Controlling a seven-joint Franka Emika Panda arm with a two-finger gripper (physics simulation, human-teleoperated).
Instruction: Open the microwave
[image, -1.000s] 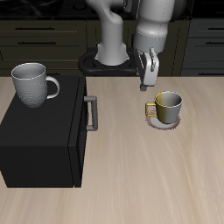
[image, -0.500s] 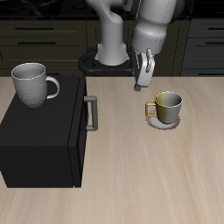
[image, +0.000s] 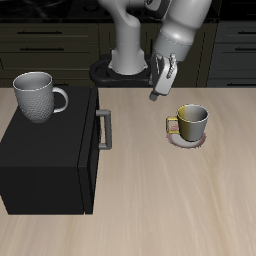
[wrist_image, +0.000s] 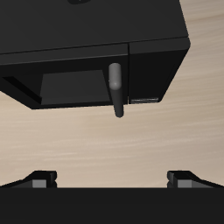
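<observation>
Arm raised and tilted, hand (image: 157, 82) angled downward, fingers spread apart, empty

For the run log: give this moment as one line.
phase: approach | tool: open, empty, in the air, tilted | microwave: door shut | handle: untouched, apart from tool | white mug: on microwave
</observation>
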